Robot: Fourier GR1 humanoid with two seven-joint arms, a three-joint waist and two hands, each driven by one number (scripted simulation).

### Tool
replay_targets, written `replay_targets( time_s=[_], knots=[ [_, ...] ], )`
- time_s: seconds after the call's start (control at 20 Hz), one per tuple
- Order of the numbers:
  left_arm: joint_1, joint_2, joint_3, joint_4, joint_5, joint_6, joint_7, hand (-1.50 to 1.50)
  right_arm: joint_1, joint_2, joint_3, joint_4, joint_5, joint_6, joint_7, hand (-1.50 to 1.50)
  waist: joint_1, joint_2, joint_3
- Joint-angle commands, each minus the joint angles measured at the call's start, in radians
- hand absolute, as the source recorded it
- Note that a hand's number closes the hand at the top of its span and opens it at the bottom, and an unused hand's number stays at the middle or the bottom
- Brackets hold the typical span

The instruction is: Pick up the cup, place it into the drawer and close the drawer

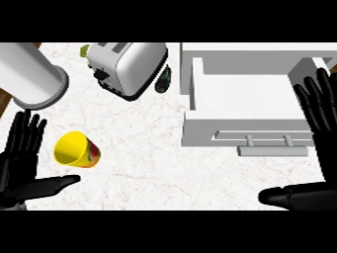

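A yellow cup [74, 149] with a red band stands upright on the marble counter, its mouth facing up. My left hand [16, 163] stands open just left of the cup, fingers straight up, thumb pointing right below it, not touching. The white drawer [244, 131] at the right is pulled open, its inside showing, with a bar handle [272, 146] on its front. My right hand [330, 133] is open at the right edge, fingers straight over the drawer's right side, thumb low.
A white toaster [127, 66] stands at the back middle, with a dark bottle [163, 79] beside it. A large white cylinder [25, 74] lies at the back left. Wooden floor shows beyond the counter's left edge.
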Motion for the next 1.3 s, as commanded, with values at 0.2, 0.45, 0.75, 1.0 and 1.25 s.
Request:
replay_targets(
  time_s=[0.2, 0.45, 0.75, 1.0, 1.25],
  knots=[
    [0.028, -0.003, 0.014, 0.209, -0.038, -0.046, -0.191, -1.5, -0.074, 0.012, 0.011, 0.037, 0.028, -0.027, 0.015, -1.5, 0.003, 0.0, 0.0],
    [-0.072, 0.033, 0.032, 0.335, -0.044, -0.039, -0.198, -1.5, 0.006, -0.002, -0.014, -0.005, -0.021, 0.023, -0.001, -1.5, -0.001, 0.0, 0.0],
    [-0.069, 0.018, 0.029, 0.396, -0.036, -0.039, -0.276, -1.5, -0.012, 0.03, 0.045, -0.057, 0.038, -0.026, 0.036, -1.5, 0.0, 0.0, 0.0],
    [-0.191, 0.071, 0.095, 0.697, -0.029, -0.068, -0.436, -1.5, -0.047, 0.023, 0.026, 0.052, 0.025, 0.003, -0.019, -1.5, -0.002, 0.001, 0.0],
    [-0.237, 0.114, 0.092, 0.818, -0.048, -0.079, -0.504, -1.5, -0.018, 0.025, 0.031, 0.023, 0.024, 0.006, -0.007, -1.5, -0.003, 0.001, 0.0]
  ],
)
